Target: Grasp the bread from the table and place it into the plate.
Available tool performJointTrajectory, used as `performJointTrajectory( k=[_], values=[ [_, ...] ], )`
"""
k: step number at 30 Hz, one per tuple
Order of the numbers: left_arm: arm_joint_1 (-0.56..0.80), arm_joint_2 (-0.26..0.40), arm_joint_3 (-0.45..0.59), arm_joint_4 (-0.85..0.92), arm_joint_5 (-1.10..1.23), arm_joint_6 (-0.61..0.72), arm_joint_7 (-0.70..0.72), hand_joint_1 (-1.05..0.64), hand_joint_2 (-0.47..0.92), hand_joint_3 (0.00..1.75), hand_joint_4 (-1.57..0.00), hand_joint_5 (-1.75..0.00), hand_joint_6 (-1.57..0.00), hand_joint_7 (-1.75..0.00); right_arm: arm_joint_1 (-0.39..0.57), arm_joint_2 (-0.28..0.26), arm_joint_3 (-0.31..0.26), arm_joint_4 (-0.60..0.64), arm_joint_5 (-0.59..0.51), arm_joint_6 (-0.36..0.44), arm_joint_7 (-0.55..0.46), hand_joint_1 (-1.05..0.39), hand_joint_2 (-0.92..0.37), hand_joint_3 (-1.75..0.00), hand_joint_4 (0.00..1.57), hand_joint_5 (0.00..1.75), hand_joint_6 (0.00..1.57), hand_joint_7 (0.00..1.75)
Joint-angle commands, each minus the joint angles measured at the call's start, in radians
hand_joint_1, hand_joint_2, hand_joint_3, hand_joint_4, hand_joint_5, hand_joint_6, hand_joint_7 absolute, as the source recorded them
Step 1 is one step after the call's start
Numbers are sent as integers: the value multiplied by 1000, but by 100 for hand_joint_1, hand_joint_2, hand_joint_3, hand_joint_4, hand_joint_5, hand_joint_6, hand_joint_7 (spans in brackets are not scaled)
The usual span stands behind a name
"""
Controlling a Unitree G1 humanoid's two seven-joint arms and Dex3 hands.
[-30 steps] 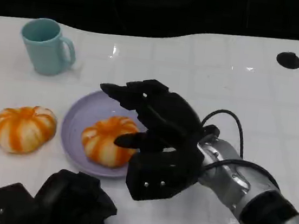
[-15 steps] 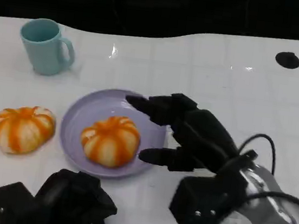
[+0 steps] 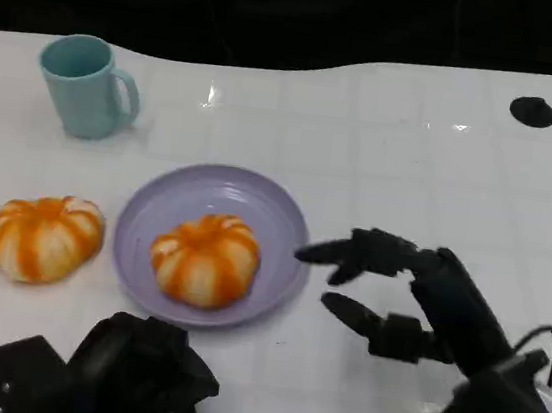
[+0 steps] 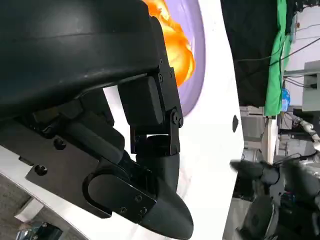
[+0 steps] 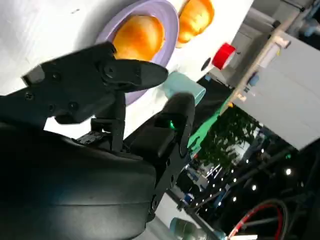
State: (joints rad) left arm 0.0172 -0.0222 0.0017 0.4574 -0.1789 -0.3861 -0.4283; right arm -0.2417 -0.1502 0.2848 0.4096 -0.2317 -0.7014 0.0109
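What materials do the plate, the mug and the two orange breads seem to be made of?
The plate: probably plastic or glazed ceramic, lilac, smooth, with a soft sheen on its rim. The mug: likely ceramic or plastic, pale teal, matte. The bread on the plate and the bread on the table: orange and cream lobes with a glossy surface, possibly toy models; I cannot tell.

White tiled table (image 3: pixel 443 157) against a dark backdrop; green curtain (image 4: pixel 276 60) beyond.

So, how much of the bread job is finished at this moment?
One bread lies in the purple plate, so that placement looks done. The right hand is beside the plate, open, holding nothing. A second bread sits on the table left of the plate; if it counts, it remains.
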Motion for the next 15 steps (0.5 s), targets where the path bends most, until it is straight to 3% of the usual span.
performJointTrajectory(
  k=[1,6,15],
  values=[
    [2,5,2,-14,-1,10,9,-105,80,0,-148,-100,-157,-51,55,-10,-47,-2,40,-41,8,-16,-48,-112,70,171,71,120],
    [9,5,-1,-27,5,13,14,-105,80,0,-148,-100,-157,-51,126,-22,-80,-49,59,-20,33,-18,-50,-114,71,175,68,135],
    [8,5,1,-22,-4,12,5,-105,80,0,-147,-100,-157,-50,252,-43,-120,-120,65,-18,60,-21,-47,-114,72,175,66,142]
  ],
)
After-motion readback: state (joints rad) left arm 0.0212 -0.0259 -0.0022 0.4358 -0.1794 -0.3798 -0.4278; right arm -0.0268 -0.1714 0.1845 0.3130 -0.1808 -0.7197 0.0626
